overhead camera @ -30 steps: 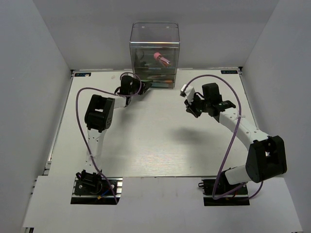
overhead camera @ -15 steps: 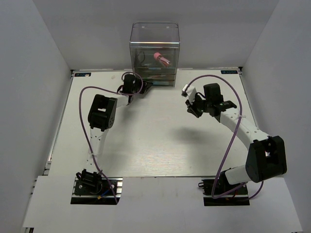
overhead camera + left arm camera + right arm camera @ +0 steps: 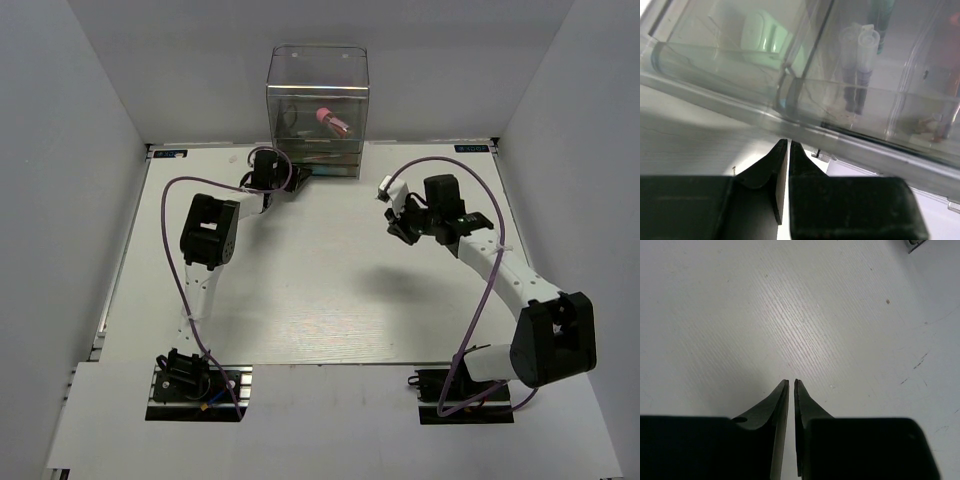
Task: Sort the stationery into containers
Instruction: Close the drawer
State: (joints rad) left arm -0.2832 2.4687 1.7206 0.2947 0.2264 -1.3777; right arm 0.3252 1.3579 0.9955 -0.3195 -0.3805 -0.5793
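The left arm reaches across the counter (image 3: pixel 300 300) to the far edge. The left claw (image 3: pixel 788 143) sits low, just in front of the bottom drawer (image 3: pixel 790 107) of the clear plastic box (image 3: pixel 318 70). Its fingers (image 3: pixel 765 167) stand a narrow slit apart. Nothing lies between them, and the tips are close to the drawer front without visibly touching it.

The clear plastic box stands upright at the far middle of the counter, against the back wall. A stubby pink-red tube (image 3: pixel 332 121) lies tilted in an upper level, seen through the clear wall. Through the tinted drawer, the left wrist view shows two slim capped markers (image 3: pixel 858 75) lying side by side (their caps look white and their bodies purple through the tint).

The right arm bends in from the right, well apart from the box. The right claw (image 3: pixel 791 382) hangs above bare counter, pointing down. Its fingers (image 3: pixel 807 407) are parted by a thin gap only and hold nothing.
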